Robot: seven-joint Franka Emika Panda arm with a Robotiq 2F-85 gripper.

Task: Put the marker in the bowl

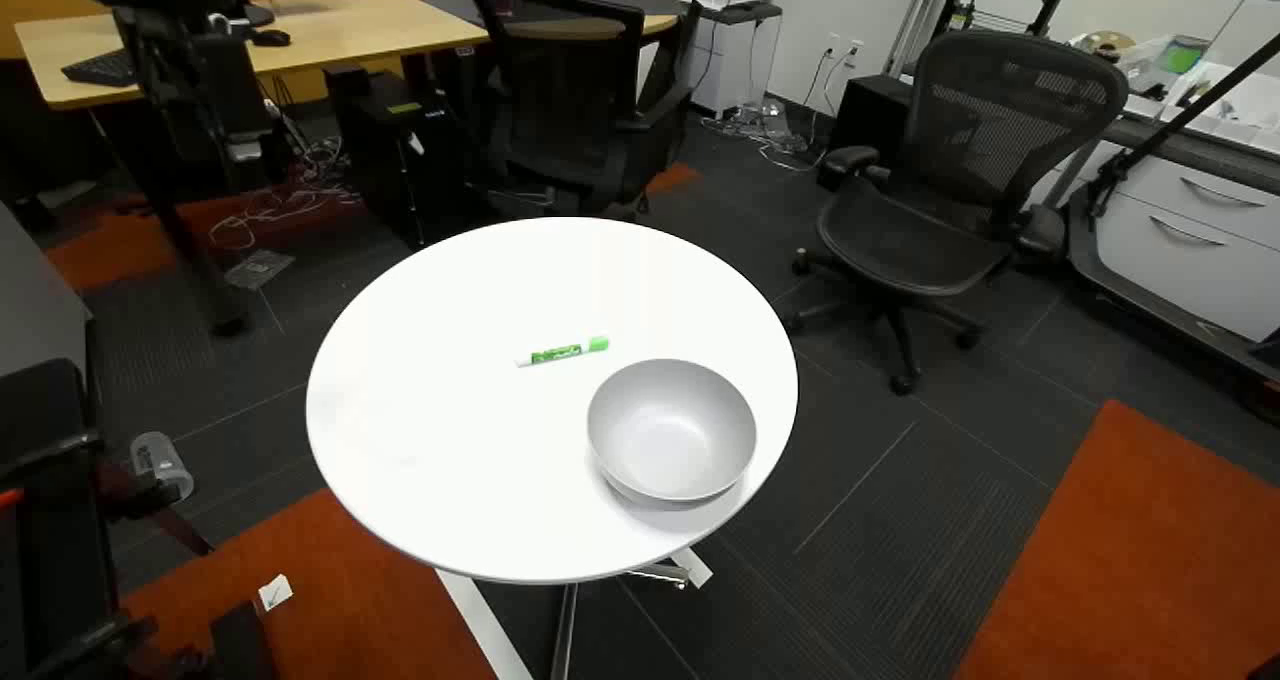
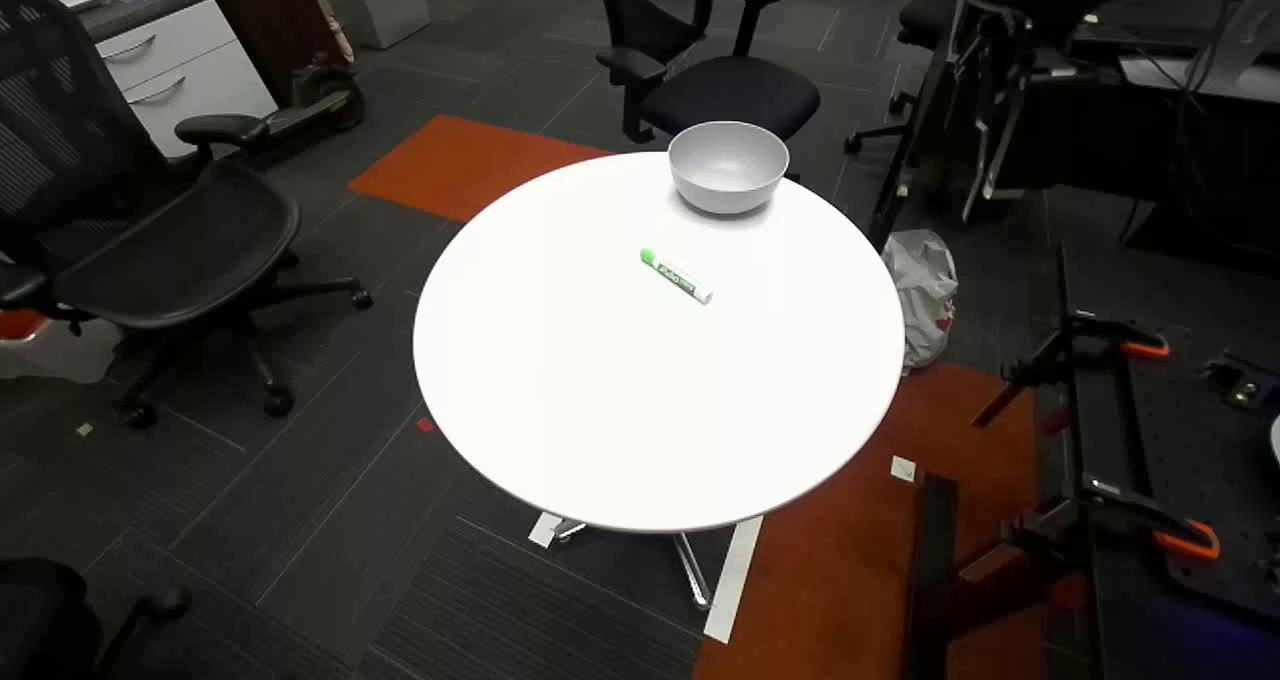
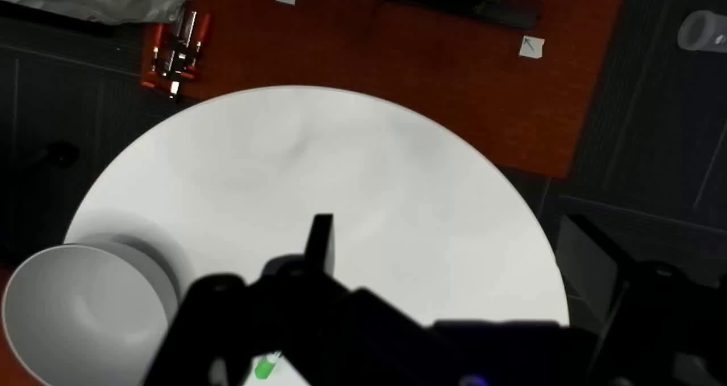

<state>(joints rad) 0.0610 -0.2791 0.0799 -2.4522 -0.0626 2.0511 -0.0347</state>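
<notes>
The marker is green and white with a green cap. It lies flat on the round white table, beside the bowl and apart from it; it also shows in an exterior view. In the wrist view only its green end shows, the rest being hidden behind the gripper. The light grey bowl stands upright near the table's edge, and its inside looks empty. It shows in an exterior view and at lower left in the wrist view. My gripper is open and empty above the table, its fingers wide apart.
The white table has a flat round top above the carpet. Black office chairs stand around it. A black bench with orange clamps stands near the table. A dark upright shape at upper left is unclear.
</notes>
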